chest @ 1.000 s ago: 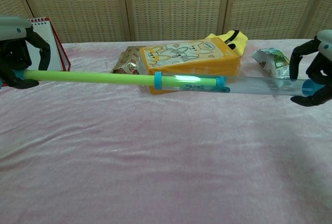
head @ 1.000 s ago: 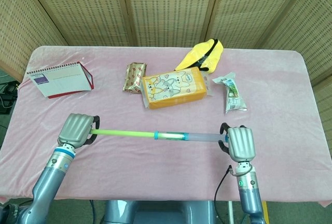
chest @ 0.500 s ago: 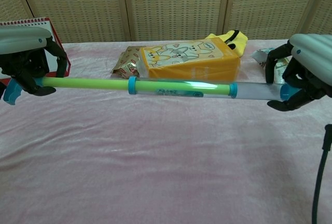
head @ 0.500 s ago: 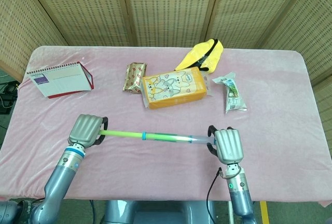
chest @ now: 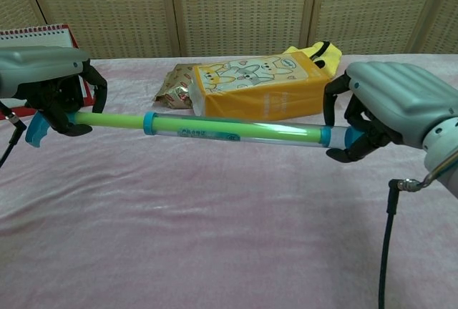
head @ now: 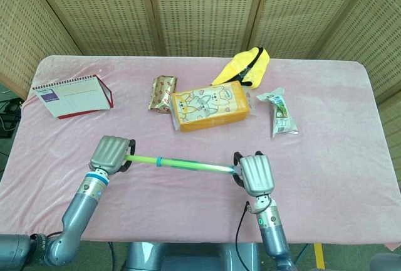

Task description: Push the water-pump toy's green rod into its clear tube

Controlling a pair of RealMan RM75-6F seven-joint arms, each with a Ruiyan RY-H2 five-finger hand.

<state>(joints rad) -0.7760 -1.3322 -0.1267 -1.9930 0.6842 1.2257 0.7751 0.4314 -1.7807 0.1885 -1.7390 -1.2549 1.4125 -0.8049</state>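
- The left hand (chest: 54, 84) grips the green rod (chest: 111, 119) at its outer end.
- The right hand (chest: 390, 109) clasps the clear tube (chest: 236, 131) by its far end.
- The toy hangs level between them, above the pink table (chest: 215, 237).

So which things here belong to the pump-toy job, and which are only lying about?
Belong to the job:
- green rod
- clear tube
- left hand, holding the rod end
- right hand, holding the tube end

Only lying about:
- orange box
- calendar
- brown snack pack
- yellow bag
- clear packet
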